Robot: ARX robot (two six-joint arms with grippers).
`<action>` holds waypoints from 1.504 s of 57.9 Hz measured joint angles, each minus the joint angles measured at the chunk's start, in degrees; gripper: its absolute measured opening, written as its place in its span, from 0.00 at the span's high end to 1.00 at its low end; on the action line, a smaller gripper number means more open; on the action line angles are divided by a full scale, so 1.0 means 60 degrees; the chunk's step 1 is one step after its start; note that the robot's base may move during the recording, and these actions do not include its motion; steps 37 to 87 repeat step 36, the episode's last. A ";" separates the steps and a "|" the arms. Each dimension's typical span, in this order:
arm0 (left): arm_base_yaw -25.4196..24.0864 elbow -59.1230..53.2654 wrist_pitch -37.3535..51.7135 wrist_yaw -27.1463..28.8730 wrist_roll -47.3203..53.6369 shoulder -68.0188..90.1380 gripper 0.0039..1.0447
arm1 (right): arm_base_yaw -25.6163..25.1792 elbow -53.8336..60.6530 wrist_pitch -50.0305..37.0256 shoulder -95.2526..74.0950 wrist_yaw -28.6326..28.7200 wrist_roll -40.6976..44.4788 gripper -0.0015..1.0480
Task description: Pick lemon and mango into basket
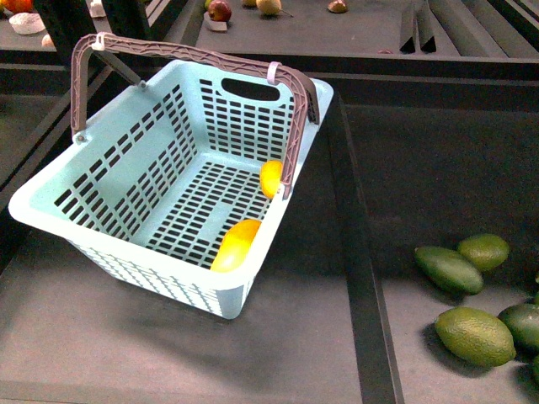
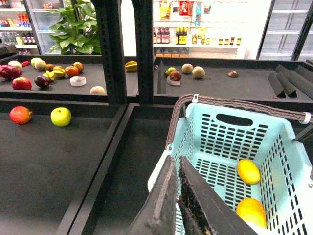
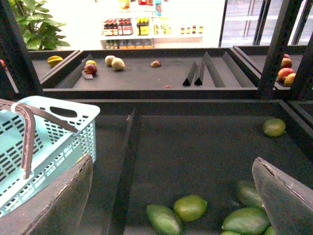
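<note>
The mint-teal basket (image 1: 126, 164) stands tilted on the dark shelf, its brown handle (image 1: 295, 126) swung up. On its floor, along the right wall, lie the small yellow lemon (image 1: 271, 178) and, closer to me, the longer yellow-orange mango (image 1: 236, 244). The left wrist view shows both, lemon (image 2: 249, 171) and mango (image 2: 251, 211), inside the basket (image 2: 234, 134). My left gripper (image 2: 177, 159) is shut and empty, hovering by the basket's near left rim. My right gripper (image 3: 172, 161) is open and empty above the neighbouring bin, to the right of the basket (image 3: 46, 142). Neither gripper appears in the front view.
Several green oval fruits (image 1: 476, 335) lie in the bin at the right, also under my right gripper (image 3: 190, 207). A raised divider (image 1: 358, 252) separates that bin from the basket's bin. A green apple (image 2: 61, 116) and a red apple (image 2: 20, 114) sit far left.
</note>
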State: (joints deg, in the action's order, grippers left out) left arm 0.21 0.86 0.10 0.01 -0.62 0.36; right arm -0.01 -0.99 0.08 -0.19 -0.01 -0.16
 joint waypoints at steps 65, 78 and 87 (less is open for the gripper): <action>0.0000 0.0000 0.0000 0.0000 0.0015 0.0000 0.07 | 0.0000 0.0000 0.0000 0.0000 0.0000 -0.0004 0.08; 0.0000 0.0000 0.0000 0.0000 0.0015 0.0000 0.07 | 0.0000 0.0000 0.0000 0.0000 0.0000 -0.0004 0.08; 0.0000 0.0000 0.0000 0.0000 0.0015 0.0000 0.07 | 0.0000 0.0000 0.0000 0.0000 0.0000 -0.0004 0.08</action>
